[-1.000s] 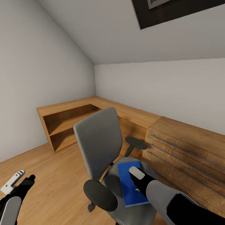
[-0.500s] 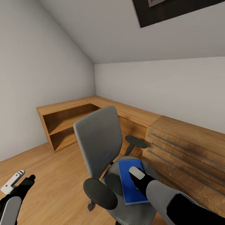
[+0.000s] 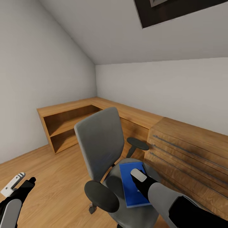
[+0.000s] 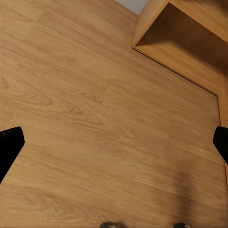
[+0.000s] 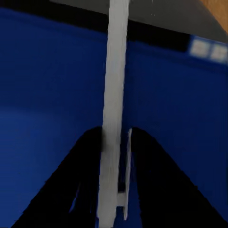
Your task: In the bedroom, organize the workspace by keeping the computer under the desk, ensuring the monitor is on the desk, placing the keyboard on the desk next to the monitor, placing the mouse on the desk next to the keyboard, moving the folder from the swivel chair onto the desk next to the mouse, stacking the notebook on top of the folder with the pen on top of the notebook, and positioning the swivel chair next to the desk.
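The swivel chair (image 3: 101,145), grey with black armrests, stands in front of me with its back towards the wooden corner unit. The bright blue folder (image 3: 128,180) lies on its seat. My right gripper (image 3: 139,179) is down on the folder's middle. In the right wrist view its black fingers (image 5: 156,180) are nearly together on a thin pale strip (image 5: 115,95), with the blue folder (image 5: 47,95) on both sides. My left gripper (image 3: 19,185) hangs low at the left over the floor, and its fingertips (image 4: 9,147) stand wide apart with nothing between them.
A light wooden dresser (image 3: 190,148) with long drawer handles runs along the right wall, close behind the chair. It joins a low open shelf unit (image 3: 66,123) in the corner. Bare wooden floor (image 3: 53,171) stretches to the left of the chair.
The folder has shifted very slightly under my right gripper. The left arm and the chair have not moved.
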Robot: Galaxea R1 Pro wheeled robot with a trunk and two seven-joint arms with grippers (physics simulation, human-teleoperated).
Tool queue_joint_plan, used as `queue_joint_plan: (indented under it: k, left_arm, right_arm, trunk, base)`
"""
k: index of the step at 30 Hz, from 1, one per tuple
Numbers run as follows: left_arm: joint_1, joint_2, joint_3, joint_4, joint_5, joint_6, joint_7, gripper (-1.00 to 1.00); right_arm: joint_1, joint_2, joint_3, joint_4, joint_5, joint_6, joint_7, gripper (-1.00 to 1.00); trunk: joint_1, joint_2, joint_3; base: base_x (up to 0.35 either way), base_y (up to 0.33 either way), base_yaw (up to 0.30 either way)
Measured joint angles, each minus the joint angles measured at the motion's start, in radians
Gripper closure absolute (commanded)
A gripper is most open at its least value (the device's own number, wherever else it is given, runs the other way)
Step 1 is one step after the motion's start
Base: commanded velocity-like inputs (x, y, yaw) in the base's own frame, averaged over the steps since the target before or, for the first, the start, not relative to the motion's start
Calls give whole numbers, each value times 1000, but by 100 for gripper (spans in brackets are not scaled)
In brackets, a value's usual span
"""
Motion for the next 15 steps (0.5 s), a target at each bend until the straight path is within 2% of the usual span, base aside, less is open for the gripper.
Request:
queue_joint_plan:
  k: [15]
  left_arm:
    - [0,0,1,0,0,0,0,-100]
  right_arm:
    - [0,0,1,0,-1,0,-3,100]
  trunk:
    - [0,0,0]
  base:
    - [0,0,0]
